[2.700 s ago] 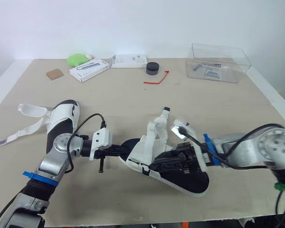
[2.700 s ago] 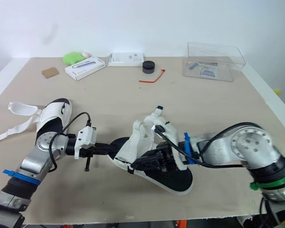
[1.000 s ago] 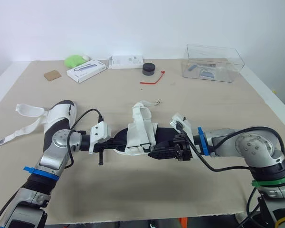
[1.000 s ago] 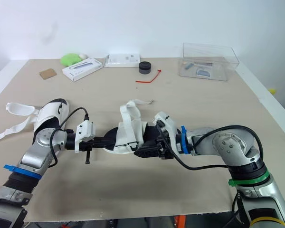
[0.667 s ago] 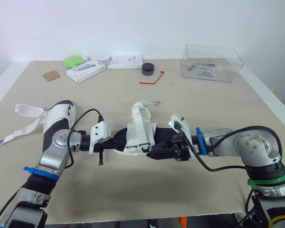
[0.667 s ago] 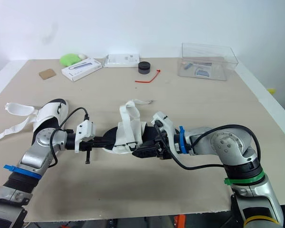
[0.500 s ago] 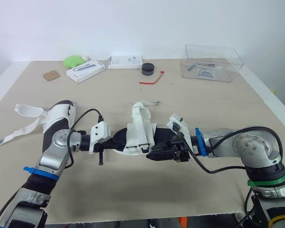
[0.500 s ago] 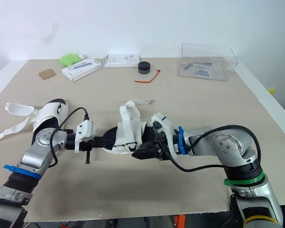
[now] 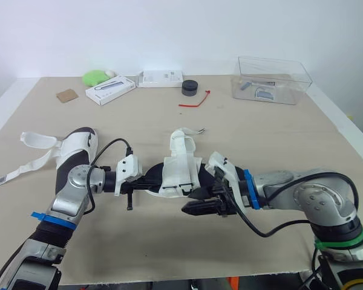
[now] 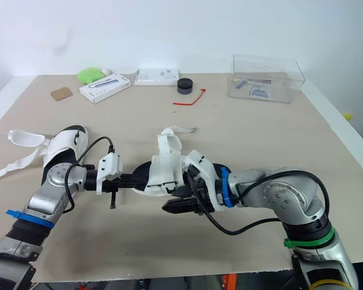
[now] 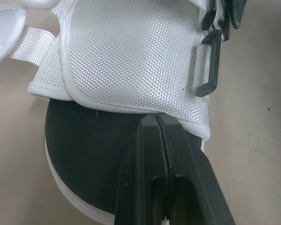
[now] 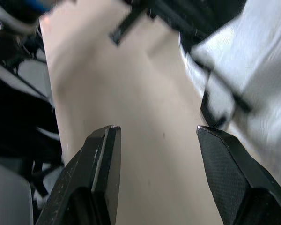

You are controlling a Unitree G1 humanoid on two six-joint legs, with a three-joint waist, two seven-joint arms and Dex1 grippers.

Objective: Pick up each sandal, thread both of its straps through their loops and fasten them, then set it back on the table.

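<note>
- Near the left edge of the table (image 9: 272, 145) – second sandal (image 9: 78, 148), black inside, white straps lying loose toward that edge.
- Along the far edge – brown card (image 9: 67, 95), green lump (image 9: 97, 76), two white boxes (image 9: 112, 89) (image 9: 162, 78).
- Left gripper (image 11: 157, 118) – fingers pressed tight together, tips on the black footbed, right at the hem of the white flap. Cannot tell whether anything is pinched between them.
- Sandal (image 9: 180, 175) near the middle of the table, closer to the near edge, between both grippers; one white strap (image 9: 183, 138) sticking up and curling toward the far edge.
- Farther back, black round tub (image 9: 192, 87) with a red tie (image 9: 196, 99) beside it.
- Right gripper (image 12: 157, 130) just beside the sandal, fingers spread wide, holding nothing, bare table between them.
- Clear box (image 9: 273, 80) at the far right corner.
</note>
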